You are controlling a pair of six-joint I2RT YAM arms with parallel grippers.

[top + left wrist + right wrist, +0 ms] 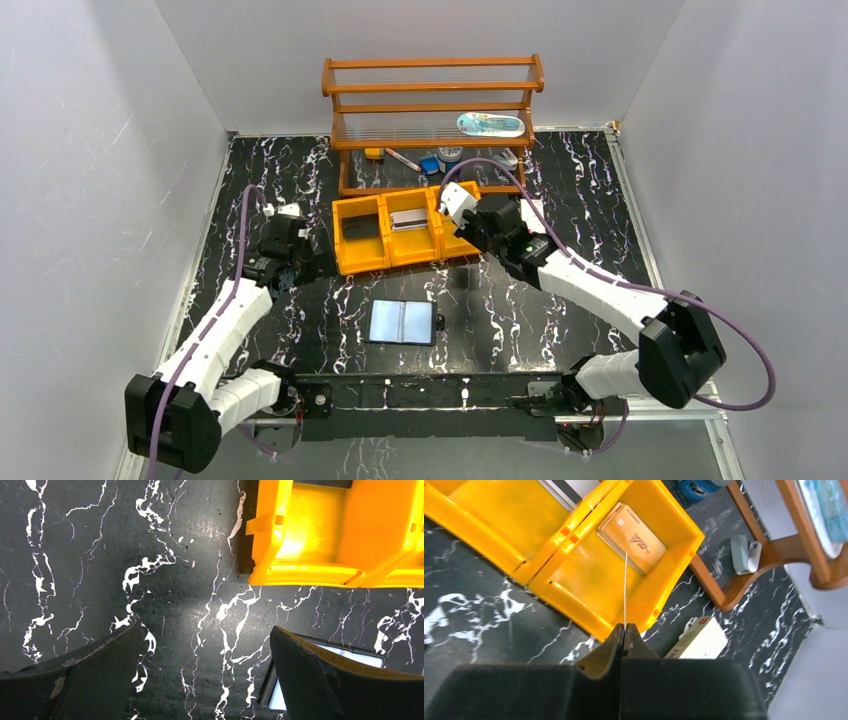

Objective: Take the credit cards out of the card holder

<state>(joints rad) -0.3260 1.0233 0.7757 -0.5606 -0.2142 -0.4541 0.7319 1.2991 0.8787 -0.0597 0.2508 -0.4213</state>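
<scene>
A card (pixel 625 587) is pinched edge-on in the right gripper (pixel 624 626) above the bin (pixel 569 605), release being called for next; the left gripper (pixel 204 627) is spread wide, empty; the holder (pixel 402 322) is laid open mid-table.

There is one black folding card holder (pixel 402 322), with two pale blue-grey panels inside. There is one yellow plastic bin tray (pixel 388 266) with three compartments. Four thin flat credit cards (pixel 405 222) show: a dark card (pixel 360 228), a silvery grey card (pixel 410 219), a tan-brown card (pixel 631 537) and a white-edged card (pixel 625 587) seen edge-on. There is one orange-brown wooden rack (pixel 432 88). There are two white robot arms, a left arm (pixel 225 325) and a right arm (pixel 590 285).
</scene>
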